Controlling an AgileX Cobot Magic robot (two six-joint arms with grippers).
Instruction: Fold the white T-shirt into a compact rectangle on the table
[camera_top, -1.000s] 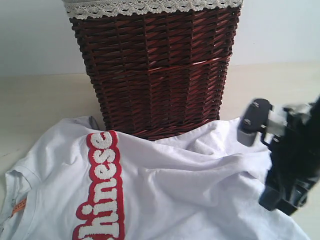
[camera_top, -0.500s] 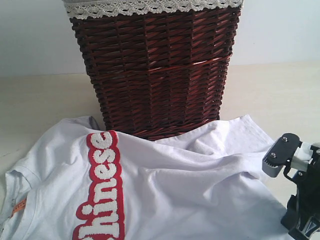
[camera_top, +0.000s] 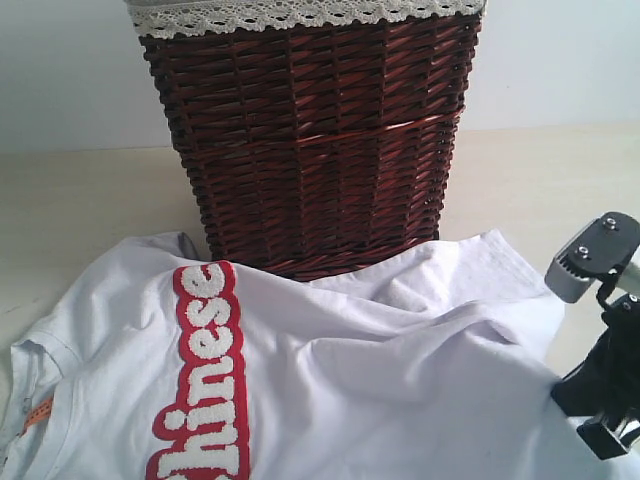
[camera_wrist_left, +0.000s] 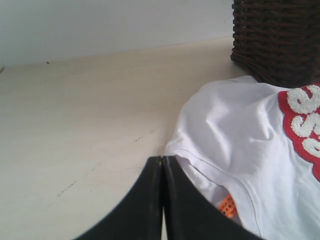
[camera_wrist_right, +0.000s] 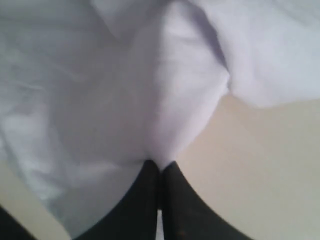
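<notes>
Where the cream counter (camera_top: 80, 210) lies bare at the left of the exterior view, open room runs from the frame's left edge back to the pale wall (camera_top: 70, 70). The left tool (camera_wrist_left: 161, 159), seen only from its wrist camera, hangs above that bare surface with its jaws pressed together on nothing, just beside the shirt's sleeve hem. The white T-shirt (camera_top: 380, 380) sprawls rumpled across the lower half of the frame and runs off its bottom edge. Its collar and orange neck tag (camera_top: 38, 412) point to the lower left, and its hem points to the right, so its long axis crosses the frame from left to right. The red band (camera_top: 200, 380) of fuzzy letters climbs from the bottom edge toward the centre. Behind it, a dark wicker basket (camera_top: 310, 140) with lace trim (camera_top: 300, 14) fills the upper centre. The shirt's far edge meets its foot, though whether cloth is trapped beneath cannot be told. More bare counter opens right of the basket. At the lower right, the right tool (camera_wrist_right: 160, 163) is closed, pinching a peak of shirt fabric near the hem edge.
</notes>
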